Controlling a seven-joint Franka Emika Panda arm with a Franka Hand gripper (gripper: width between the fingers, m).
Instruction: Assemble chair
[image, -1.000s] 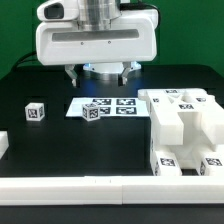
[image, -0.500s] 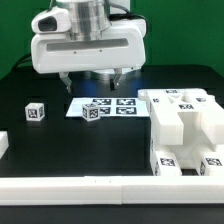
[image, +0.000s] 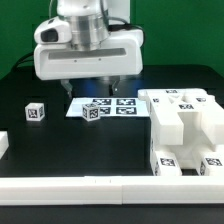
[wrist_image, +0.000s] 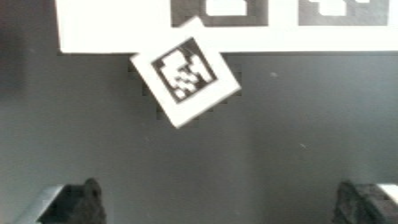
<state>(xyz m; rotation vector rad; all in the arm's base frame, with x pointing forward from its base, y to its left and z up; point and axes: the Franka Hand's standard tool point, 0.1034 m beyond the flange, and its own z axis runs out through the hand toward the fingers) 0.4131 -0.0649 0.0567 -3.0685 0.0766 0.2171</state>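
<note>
The chair (image: 185, 128) stood as a blocky white stack with square tags on the black counter (image: 60, 150), toward the exterior view's right. A long white rail (image: 100, 187) ran along the counter's front edge, just beside the stack. The claw (image: 92, 88) hung above the counter in front of the marker board (image: 122, 104) with its jaws spread wide, released and gripping nothing. In the wrist view the dark fingertips (wrist_image: 80, 203) stood well apart from everything. One small tagged cube (image: 93, 111) sat askew at the marker board's near edge, behind the claw. The other cube (image: 36, 111) lay well apart, toward the exterior view's left.
</note>
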